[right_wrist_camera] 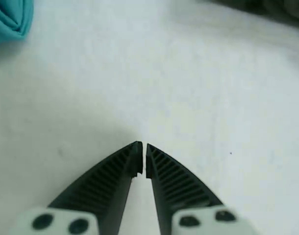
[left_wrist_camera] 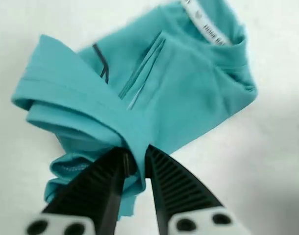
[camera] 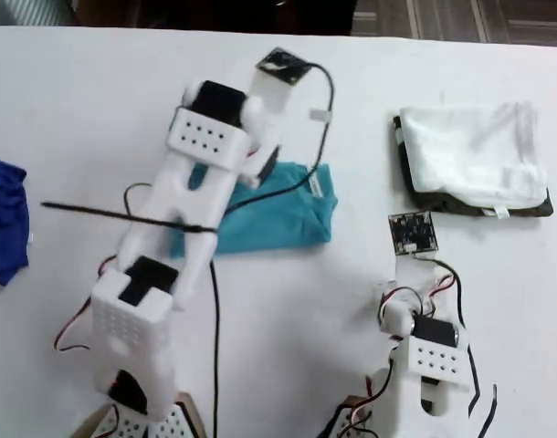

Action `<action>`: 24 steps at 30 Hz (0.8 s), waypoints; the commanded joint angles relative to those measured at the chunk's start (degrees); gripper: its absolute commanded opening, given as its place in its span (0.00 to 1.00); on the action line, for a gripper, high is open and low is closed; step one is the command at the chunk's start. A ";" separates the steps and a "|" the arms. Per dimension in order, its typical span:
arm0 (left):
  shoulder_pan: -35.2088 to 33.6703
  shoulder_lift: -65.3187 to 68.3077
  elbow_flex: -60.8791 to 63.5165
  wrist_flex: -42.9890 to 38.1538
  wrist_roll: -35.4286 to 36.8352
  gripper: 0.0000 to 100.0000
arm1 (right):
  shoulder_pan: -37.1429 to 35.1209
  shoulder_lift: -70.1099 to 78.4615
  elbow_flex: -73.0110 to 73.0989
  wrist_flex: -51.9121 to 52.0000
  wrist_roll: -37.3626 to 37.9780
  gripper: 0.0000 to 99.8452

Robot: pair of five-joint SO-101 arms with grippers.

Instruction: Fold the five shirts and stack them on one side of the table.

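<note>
I am worrying most about the pinch. The left gripper [left_wrist_camera: 137, 159] is clamping only a thin doubled edge of the teal shirt [left_wrist_camera: 179, 88], with its jaws drawn almost together on the cloth. If I am pulling too fast or too low, I judge that the edge could slip free. The whole half-folded bundle could also drag over the table [camera: 288, 338] and lose its creases. A black cable [camera: 288, 187] from the left arm is lying across the shirt in the high view, and I am wary of it snagging a fold. In that view the teal shirt [camera: 278, 219] is lying near the table's centre. The left arm is covering the shirt's 9 to 11 o'clock side, where the grip seems to be, though the arm is hiding the exact spot. The right gripper [right_wrist_camera: 143, 152] is hanging over bare table toward 5 o'clock, jaws all but touching and holding nothing. A folded white shirt [camera: 475, 151] is sitting on a dark shirt [camera: 479, 205] at 2 o'clock. A bunched blue shirt [camera: 5, 219] is waiting at 9 o'clock.
</note>
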 commanded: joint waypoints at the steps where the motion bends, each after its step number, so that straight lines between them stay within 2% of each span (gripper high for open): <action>1: 2.90 -3.69 -5.23 0.44 0.26 0.03 | 0.66 -1.36 -0.35 -1.10 -0.35 0.02; 9: 7.65 -2.99 -6.02 -5.45 0.26 0.03 | 0.66 -1.36 -0.35 -1.10 -0.35 0.02; 15: 8.79 3.08 -6.46 -7.74 0.70 0.03 | 0.66 -1.36 -0.35 -1.10 -0.35 0.02; 24: 8.79 11.52 -18.51 -6.68 1.85 0.03 | 0.66 -1.36 -0.35 -1.10 -0.35 0.02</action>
